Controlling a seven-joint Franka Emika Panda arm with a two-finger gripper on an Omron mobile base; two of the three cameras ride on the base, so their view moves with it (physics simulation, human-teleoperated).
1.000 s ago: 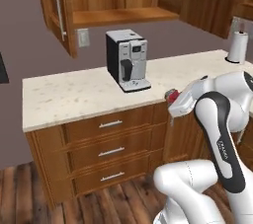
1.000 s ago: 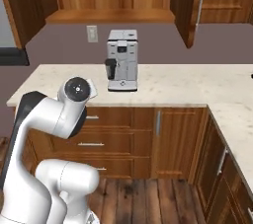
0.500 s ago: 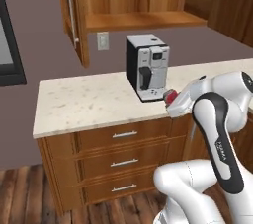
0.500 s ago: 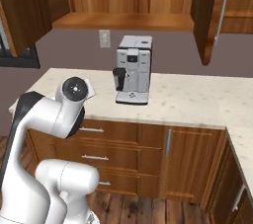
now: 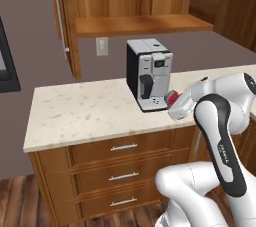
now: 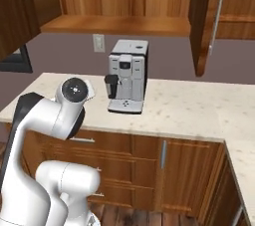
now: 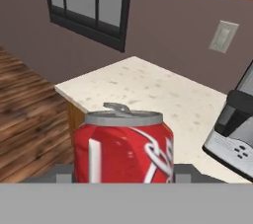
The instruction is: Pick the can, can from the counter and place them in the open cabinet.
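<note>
- Nearest the hand camera, the can [image 7: 123, 146] stands upright, long axis vertical, silver top and pull tab facing up.
- It is red with white-grey markings; in the left base view its red side [image 5: 171, 97] peeks out at the end of the arm, right beside the coffee machine's front.
- The gripper [image 7: 123, 174] is closed on the can, grey pads flanking its lower sides.
- Beyond lies the cream speckled counter [image 5: 80, 116], carrying a silver-and-black coffee machine [image 5: 148, 74].
- Farthest up, the open cabinet [image 5: 137, 23] shows a plank shelf holding nothing visible; its door [image 5: 63, 21] with a long bar handle stands swung out.
</note>
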